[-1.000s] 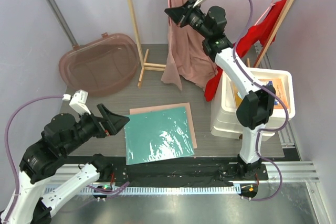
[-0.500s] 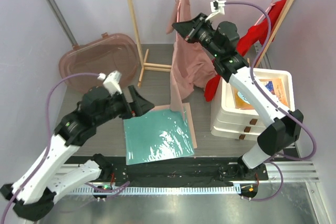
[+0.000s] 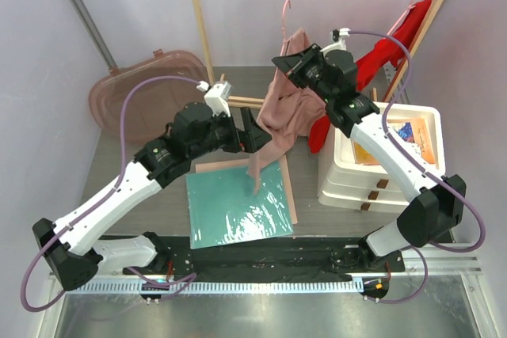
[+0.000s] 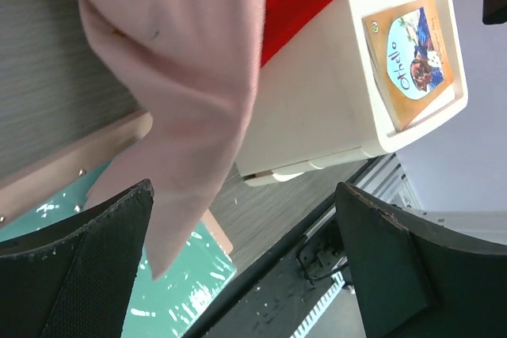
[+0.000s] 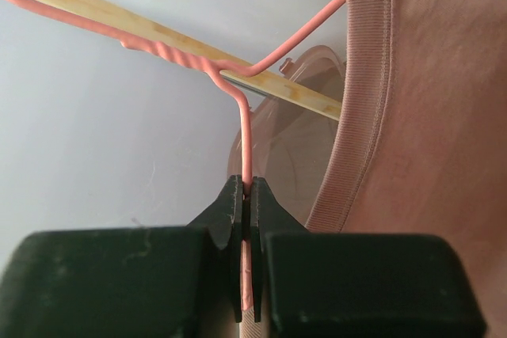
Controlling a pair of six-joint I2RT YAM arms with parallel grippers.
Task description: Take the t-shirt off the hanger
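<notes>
Teal sheet (image 3: 238, 203) lies nearest on the surface, with a white drawer box (image 3: 348, 172) at its 3 o'clock. Over the sheet's far edge the left end effector (image 3: 258, 135) gapes wide and empty beside the hem of the pink t-shirt (image 3: 287, 112). The shirt hangs on a wire hanger (image 5: 247, 116), and the right end effector (image 5: 247, 191) is pinched tight on one of its arms. A red garment (image 3: 396, 45) crowds the shirt at 2 o'clock.

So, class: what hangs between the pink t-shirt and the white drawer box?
A red garment hangs between the pink t-shirt and the white drawer box; the top view and the left wrist view both show it.
</notes>
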